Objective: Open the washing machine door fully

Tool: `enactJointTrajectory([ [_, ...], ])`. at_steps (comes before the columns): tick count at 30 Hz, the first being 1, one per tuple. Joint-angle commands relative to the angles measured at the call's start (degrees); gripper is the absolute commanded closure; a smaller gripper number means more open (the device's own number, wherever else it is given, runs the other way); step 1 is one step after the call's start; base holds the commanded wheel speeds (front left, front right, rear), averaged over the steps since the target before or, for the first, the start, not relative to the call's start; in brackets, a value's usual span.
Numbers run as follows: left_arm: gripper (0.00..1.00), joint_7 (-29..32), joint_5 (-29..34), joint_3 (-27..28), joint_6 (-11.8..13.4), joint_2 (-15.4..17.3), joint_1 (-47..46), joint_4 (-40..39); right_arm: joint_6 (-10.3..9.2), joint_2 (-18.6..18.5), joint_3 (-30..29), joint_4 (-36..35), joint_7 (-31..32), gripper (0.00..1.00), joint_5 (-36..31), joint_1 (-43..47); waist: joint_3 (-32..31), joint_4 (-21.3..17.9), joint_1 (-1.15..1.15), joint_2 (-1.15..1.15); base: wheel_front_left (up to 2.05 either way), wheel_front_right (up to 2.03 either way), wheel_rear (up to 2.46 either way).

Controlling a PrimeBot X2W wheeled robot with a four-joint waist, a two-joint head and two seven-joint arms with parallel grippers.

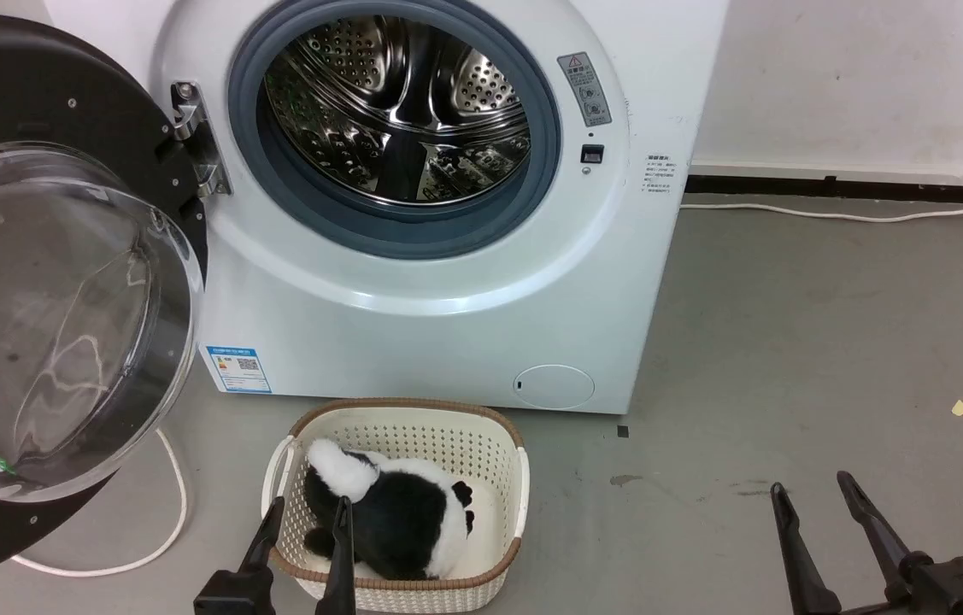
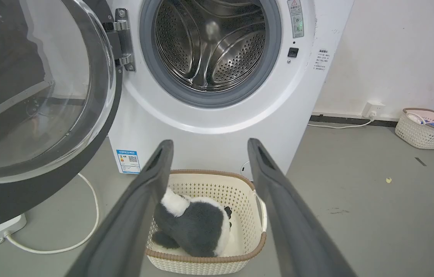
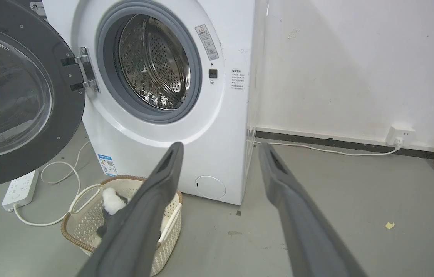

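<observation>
Nearest, noted left gripper (image 1: 311, 504) and right gripper (image 1: 812, 483) both spread wide, empty; beyond, basket (image 1: 447, 444) with plush panda (image 1: 404, 521) on floor; farthest, washing machine door (image 1: 54, 282) swung left on hinge, clear of washing machine (image 1: 413, 342) drum mouth

The washing machine door (image 1: 54, 290), glossy black around a bulging clear glass bowl, stands swung wide open at the left of the frame on its metal hinge (image 1: 195, 141). The white washing machine (image 1: 447, 325) sits upper centre, its grey rubber ring (image 1: 396, 229) framing the perforated steel drum (image 1: 400, 111), with a blue label (image 1: 237, 369) at its lower left.
</observation>
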Motion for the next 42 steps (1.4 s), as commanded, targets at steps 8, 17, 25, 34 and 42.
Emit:
enactJointTrajectory([
  [8,0.00,-0.1,0.2,-0.4,0.4,0.9,-0.5,-0.2,0.05,0.3,0.2,0.7,-0.3,0.00,0.3,0.2,0.0,0.0,0.00,0.00,0.00,0.00,0.00],
  [17,1.00,0.4,-0.2,-0.4,0.0,1.0,-0.1,-0.2,0.00,0.0,0.2,0.5,0.0,1.00,0.0,0.0,0.1,-0.1,0.00,0.00,0.00,0.00,0.00],
  [25,1.00,0.9,0.5,0.3,-0.5,0.6,-0.2,-0.4,0.00,0.0,0.3,0.4,0.6,1.00,-0.2,-0.3,0.2,-0.2,0.00,0.00,0.00,0.00,0.00],
  [34,1.00,1.9,1.7,1.5,-1.3,0.0,-0.6,-0.8,0.01,0.0,0.5,0.3,1.6,1.00,-0.4,-0.9,0.4,-0.4,0.00,0.00,0.00,0.00,0.00],
  [42,1.00,2.8,2.7,2.6,-2.0,-0.5,-0.8,-1.2,0.01,0.0,0.6,0.2,2.4,1.00,-0.7,-1.4,0.5,-0.5,0.00,0.00,0.00,0.00,0.00],
])
